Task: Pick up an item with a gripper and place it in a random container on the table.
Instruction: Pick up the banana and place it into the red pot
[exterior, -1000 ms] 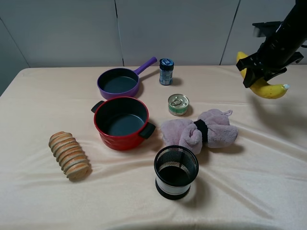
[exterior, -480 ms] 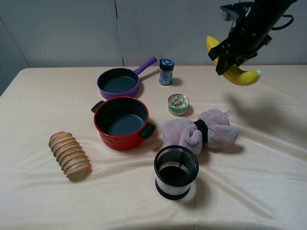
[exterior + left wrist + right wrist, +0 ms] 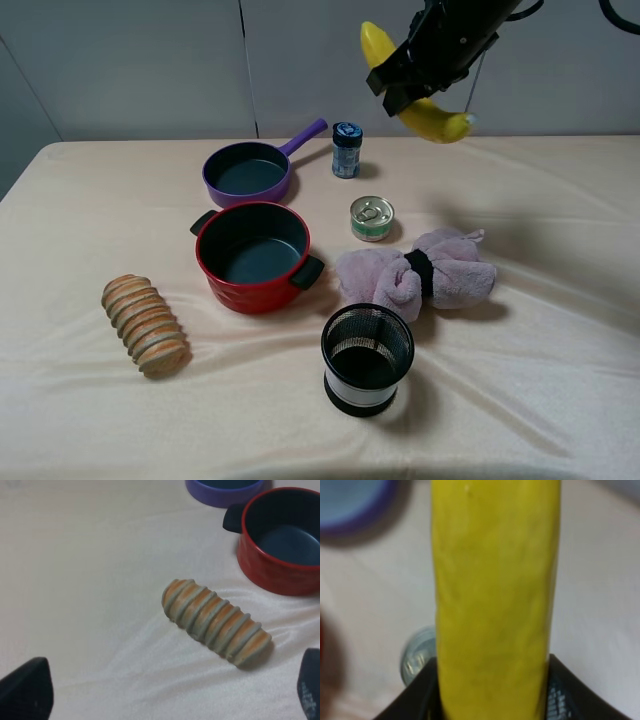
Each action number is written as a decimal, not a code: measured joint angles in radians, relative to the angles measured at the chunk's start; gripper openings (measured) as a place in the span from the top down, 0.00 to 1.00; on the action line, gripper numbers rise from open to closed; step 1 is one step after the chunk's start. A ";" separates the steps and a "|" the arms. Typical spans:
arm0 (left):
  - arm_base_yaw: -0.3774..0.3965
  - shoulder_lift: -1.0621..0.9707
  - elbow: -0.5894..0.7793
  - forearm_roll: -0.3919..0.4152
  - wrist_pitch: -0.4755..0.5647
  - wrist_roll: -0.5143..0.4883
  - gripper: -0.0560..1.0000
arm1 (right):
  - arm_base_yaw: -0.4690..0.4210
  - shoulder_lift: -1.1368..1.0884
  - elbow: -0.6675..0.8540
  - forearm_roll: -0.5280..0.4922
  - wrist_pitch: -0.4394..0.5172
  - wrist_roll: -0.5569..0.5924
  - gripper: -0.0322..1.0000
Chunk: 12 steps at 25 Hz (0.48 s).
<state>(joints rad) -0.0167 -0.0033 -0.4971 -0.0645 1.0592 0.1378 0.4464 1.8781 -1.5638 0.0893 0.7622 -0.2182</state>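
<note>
**Status: banana held aloft by right end effector, well clear of the red pot**

Right end effector (image 3: 404, 88): clamped across the middle of the banana (image 3: 438, 122). The right wrist view confirms this, with the yellow body filling the frame between two dark fingers (image 3: 568, 694) that press on either side.

Banana: off the table (image 3: 90, 210) and raised high. In the exterior view it shows against the back wall, tilted, one end up toward the left and the pale tip lower toward the right. It hangs above and to the right of the small blue-capped jar (image 3: 346, 150). It is well apart from the red pot (image 3: 250, 292) and touches nothing but the end effector.

Left end effector (image 3: 167, 692): jaws spread wide with nothing between them. It hovers over bare cloth, near the ridged bread loaf (image 3: 145, 323) and not touching it. The exterior view does not show this arm.

Red pot: upright near the table's middle, dark inside, holding nothing.

Other items on the table:
- Purple pan (image 3: 214, 186), just behind the red pot, handle pointing toward the jar.
- Small tin can (image 3: 372, 218), to the right of the pot.
- Pink cloth bundle (image 3: 452, 275) with a black band round its middle, in front of the can.
- Black mesh cup (image 3: 367, 372), upright, nearest the front edge, just beside the bundle.
- Bread loaf, lying to the front left of the pot, apart from it.
</note>
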 joint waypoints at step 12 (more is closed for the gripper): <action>0.000 0.000 0.000 0.000 0.000 0.000 0.01 | 0.114 0.000 0.000 0.027 -0.273 0.000 0.68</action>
<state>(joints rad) -0.0167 -0.0033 -0.4971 -0.0645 1.0592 0.1378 0.5600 1.8781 -1.5638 0.1159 0.4894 -0.2182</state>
